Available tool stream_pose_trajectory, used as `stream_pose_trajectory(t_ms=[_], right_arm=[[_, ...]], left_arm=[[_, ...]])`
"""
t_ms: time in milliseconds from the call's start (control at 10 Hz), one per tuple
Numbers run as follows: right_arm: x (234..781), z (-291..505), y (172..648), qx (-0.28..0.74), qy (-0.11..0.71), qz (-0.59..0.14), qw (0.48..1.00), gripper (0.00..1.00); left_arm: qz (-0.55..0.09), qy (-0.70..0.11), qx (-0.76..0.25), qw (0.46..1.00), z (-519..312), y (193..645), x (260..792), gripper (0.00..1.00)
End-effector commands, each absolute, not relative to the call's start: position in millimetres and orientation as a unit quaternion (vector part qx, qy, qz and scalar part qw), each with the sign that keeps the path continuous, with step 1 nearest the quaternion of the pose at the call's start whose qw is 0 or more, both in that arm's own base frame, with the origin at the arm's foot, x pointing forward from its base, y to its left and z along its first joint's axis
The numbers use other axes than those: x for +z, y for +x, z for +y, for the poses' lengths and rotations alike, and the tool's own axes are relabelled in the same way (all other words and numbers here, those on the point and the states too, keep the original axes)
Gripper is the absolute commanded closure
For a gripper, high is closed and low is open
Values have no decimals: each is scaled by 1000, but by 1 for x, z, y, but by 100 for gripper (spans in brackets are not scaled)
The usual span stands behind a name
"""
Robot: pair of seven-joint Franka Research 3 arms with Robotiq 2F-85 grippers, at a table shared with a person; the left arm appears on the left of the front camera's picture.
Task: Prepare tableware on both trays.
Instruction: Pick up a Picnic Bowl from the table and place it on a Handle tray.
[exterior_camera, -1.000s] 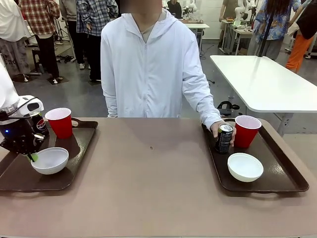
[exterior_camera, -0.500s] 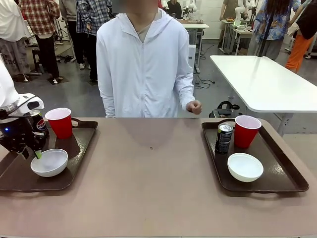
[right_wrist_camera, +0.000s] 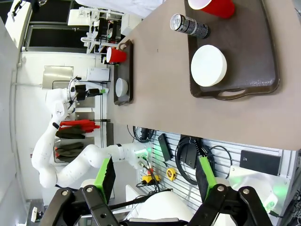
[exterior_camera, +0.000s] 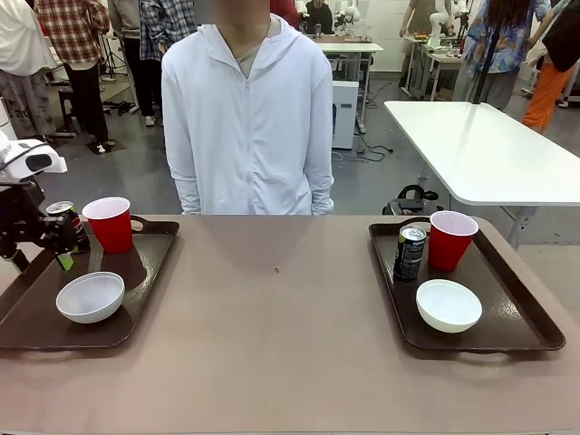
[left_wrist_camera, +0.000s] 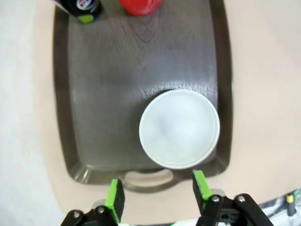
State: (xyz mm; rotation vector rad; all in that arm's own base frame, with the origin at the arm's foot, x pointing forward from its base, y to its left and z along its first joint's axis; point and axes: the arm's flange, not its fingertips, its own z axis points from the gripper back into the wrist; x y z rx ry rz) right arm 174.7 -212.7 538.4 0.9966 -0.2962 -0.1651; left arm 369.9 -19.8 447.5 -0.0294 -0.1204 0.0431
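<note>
Both trays look fully set, so I'd guess the job is basically done. The left gripper point(left_wrist_camera: 158, 194) has its jaws wide apart with nothing in them, hanging above the near handle of the left tray point(left_wrist_camera: 63, 117). Straight out past the jaws sits the bowl point(left_wrist_camera: 179, 128), clear of both pads, and farther out at the tray's far end are the Pepsi can point(left_wrist_camera: 83, 5) and red cup point(left_wrist_camera: 140, 5). Drinks at the back and bowl in front makes sense as a place setting.

The right gripper point(right_wrist_camera: 153, 175) is also spread wide and empty, well back from the table. Far beyond its jaws is the right tray point(right_wrist_camera: 263, 56) with its own bowl point(right_wrist_camera: 209, 65), can point(right_wrist_camera: 189, 25) and cup point(right_wrist_camera: 211, 6), same layout, though the cup is cut off at the edge.

The table point(exterior_camera: 281, 344) is plain tan. A person point(exterior_camera: 245, 118) in a white hoodie stands at the far side, in a busy workshop with other tables
</note>
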Motion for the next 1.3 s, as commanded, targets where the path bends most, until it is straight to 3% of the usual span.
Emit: stream_pose_trajectory(t_ms=[0, 100, 400, 800, 900, 1200], right_arm=[[539, -214, 174, -72, 476, -137, 865, 11], [539, -214, 174, -72, 476, -137, 865, 11], [539, -214, 174, -72, 476, -137, 865, 11], [538, -213, 175, -79, 476, -141, 865, 11], [555, -198, 180, -50, 467, -112, 876, 11], [538, -213, 175, -79, 476, -141, 865, 11]], left_arm=[[-64, -24, 4, 998, -21, 352, 465, 9], [-77, -27, -10, 997, -21, 342, 473, 4], [-116, -38, -14, 992, -18, 311, 491, 4], [-107, -19, -2, 994, -22, 332, 502, 4], [-107, -19, -2, 994, -22, 332, 502, 4], [-107, -19, -2, 994, -22, 332, 502, 4]])
